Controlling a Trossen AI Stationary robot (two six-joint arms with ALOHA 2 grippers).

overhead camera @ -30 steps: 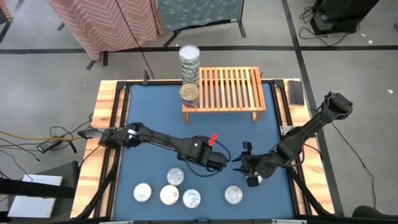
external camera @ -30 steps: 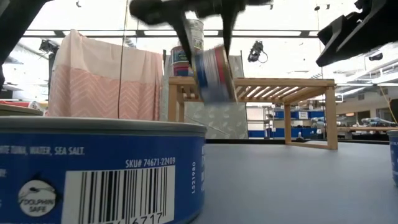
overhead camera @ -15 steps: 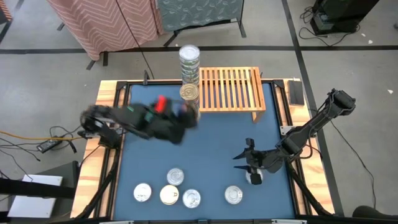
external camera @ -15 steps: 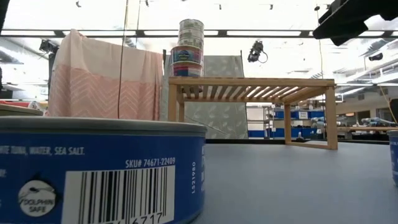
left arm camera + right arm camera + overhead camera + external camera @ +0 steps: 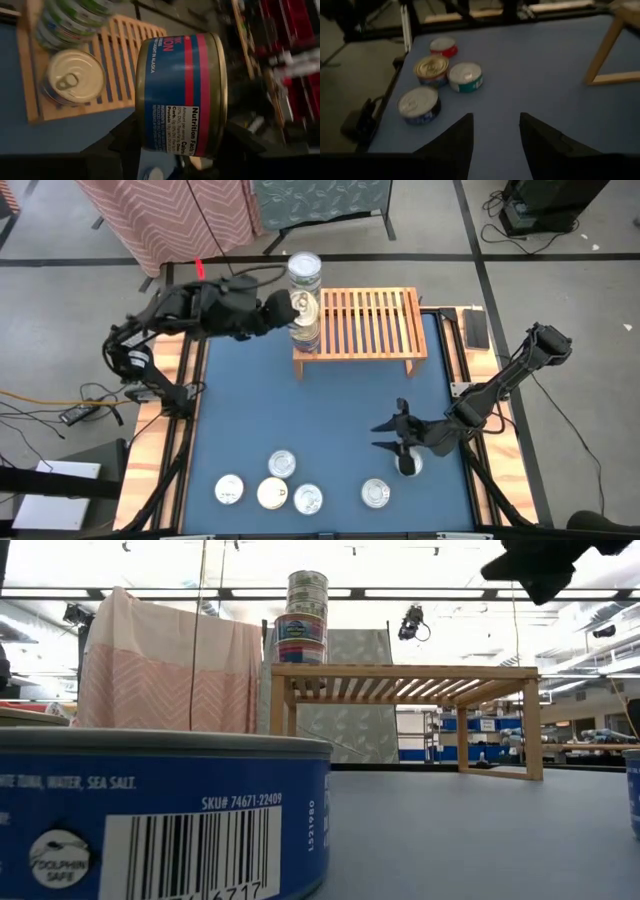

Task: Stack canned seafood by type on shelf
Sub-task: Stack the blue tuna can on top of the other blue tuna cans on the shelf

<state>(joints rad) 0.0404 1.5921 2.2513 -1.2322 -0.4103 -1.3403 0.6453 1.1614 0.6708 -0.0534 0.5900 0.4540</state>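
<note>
A blue-and-red-labelled can (image 5: 181, 95) is clasped by the left gripper (image 5: 285, 308) beside the stacked tins (image 5: 304, 305) on the shelf (image 5: 375, 320); the right gripper (image 5: 388, 435) is held empty, fingers apart

Our left gripper (image 5: 283, 308) is raised at the table's far left, clamped on a can (image 5: 182, 95). Our right gripper (image 5: 385, 437) hovers low, near right, fingers parted.

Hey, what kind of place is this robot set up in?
Probably a robotics lab or workshop: a blue work table on a taped concrete floor, fabric screens behind it, and ceiling strip lights with storage racks beyond.
</note>
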